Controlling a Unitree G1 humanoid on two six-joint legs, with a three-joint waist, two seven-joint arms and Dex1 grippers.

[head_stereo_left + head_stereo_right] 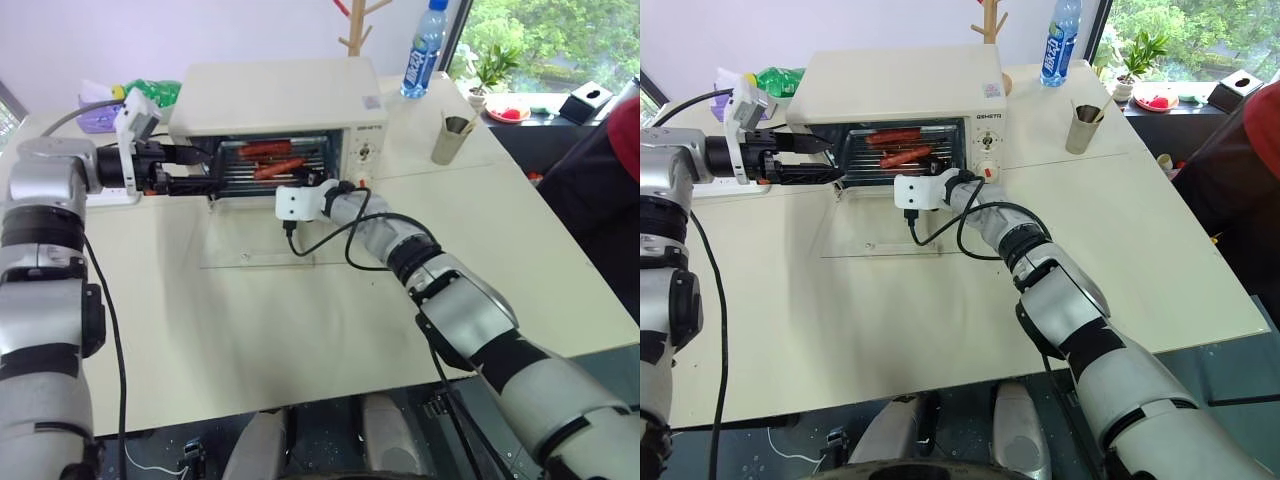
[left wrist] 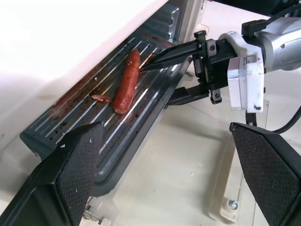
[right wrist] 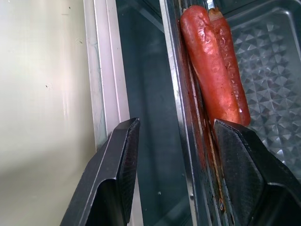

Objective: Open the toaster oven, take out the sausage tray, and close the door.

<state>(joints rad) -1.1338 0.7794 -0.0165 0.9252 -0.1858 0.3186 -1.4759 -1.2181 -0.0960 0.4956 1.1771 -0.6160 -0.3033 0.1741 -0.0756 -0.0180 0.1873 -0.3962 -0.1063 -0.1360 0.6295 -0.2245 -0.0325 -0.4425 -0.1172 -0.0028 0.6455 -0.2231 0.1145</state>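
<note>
At upper centre, the right gripper [image 2: 181, 75] holds its fingers apart astride the sausage tray [image 2: 117, 122] rim; the left gripper [image 1: 825, 160] is wide open.

Toaster oven [image 1: 280, 95] open (sausage tray [image 1: 268, 165] inside).

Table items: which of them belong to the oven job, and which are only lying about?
Job: toaster oven, its open door, sausage tray, left gripper, right gripper.

Lying about: water bottle, metal cup, wooden stand.
</note>
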